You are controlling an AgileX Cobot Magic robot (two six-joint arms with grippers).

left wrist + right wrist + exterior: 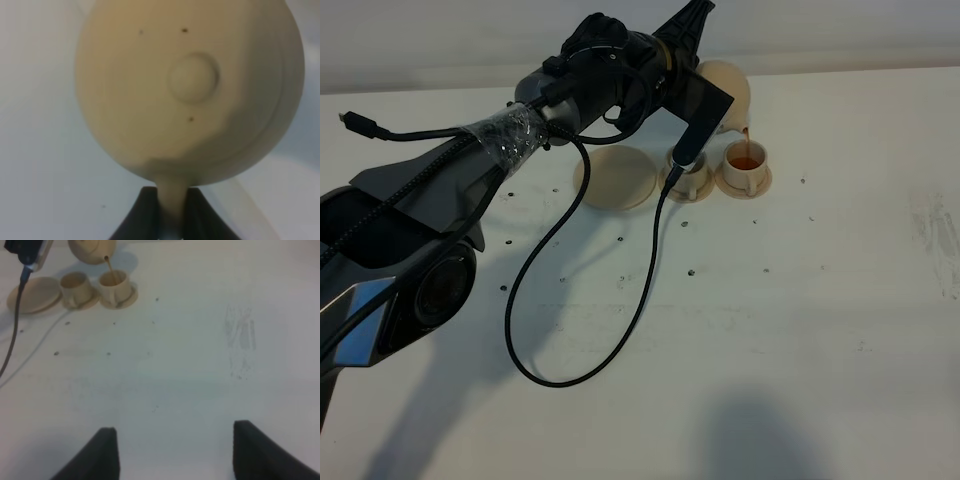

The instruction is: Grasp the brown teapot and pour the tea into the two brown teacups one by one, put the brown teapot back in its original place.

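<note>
My left gripper (pixel 172 222) is shut on the loop handle of the brown teapot (pixel 728 88), which is held tilted above the table. A thin stream of reddish tea runs from its spout into the right teacup (pixel 746 160), which holds tea. The left teacup (pixel 692 178) stands beside it on its small saucer, partly hidden by my wrist camera. The wide round saucer (pixel 615 180) lies bare to their left. The left wrist view is filled by the teapot (pixel 190 90). The right wrist view shows the teapot (pixel 92 250), both cups (pixel 115 285) and the open, empty right gripper (pixel 175 455).
A black cable (pixel 570 300) loops from the left arm down over the table in front of the saucers. A loose plug (pixel 355 122) sticks out at the far left. Faint scuff marks (pixel 935 240) lie on the white table at the right.
</note>
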